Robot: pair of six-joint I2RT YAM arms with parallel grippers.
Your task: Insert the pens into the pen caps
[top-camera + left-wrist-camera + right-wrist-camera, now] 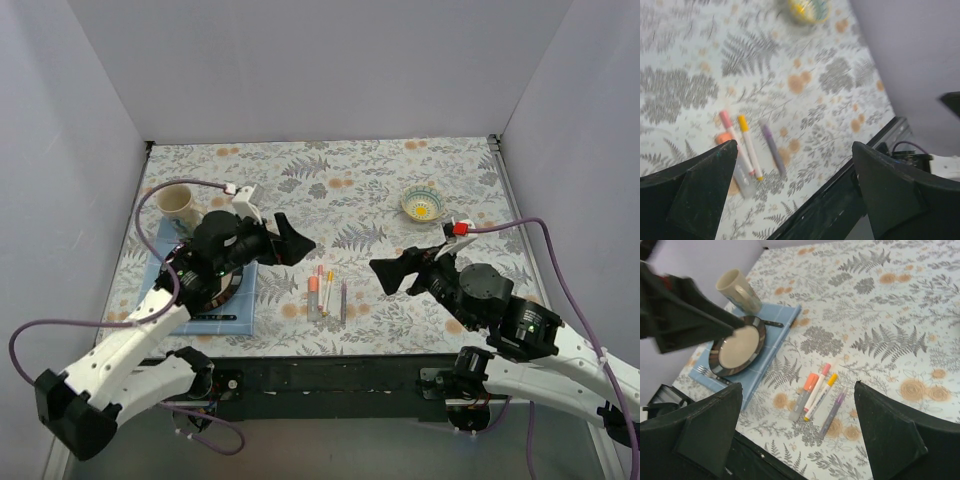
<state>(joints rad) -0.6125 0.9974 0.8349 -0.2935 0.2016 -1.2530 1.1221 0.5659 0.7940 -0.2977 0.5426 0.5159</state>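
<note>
Three thin pens lie side by side near the table's front edge. The white pen with a pink end (817, 385), the pale pen with a yellow end (821, 395) and the purple pen (834, 410) also show in the top view (330, 290). A thicker grey stick (801, 402) with an orange cap (810, 382) lies to their left. I see no loose cap. My left gripper (297, 243) is open and empty, above and left of the pens (750, 150). My right gripper (388, 272) is open and empty, to their right.
A blue mat (232, 318) at the left holds a dark-rimmed plate (737, 346) and a fork (710, 375). A cream mug (177, 202) stands behind it. A small yellow-centred bowl (423, 204) sits at the back right. The black table edge (840, 200) runs just below the pens.
</note>
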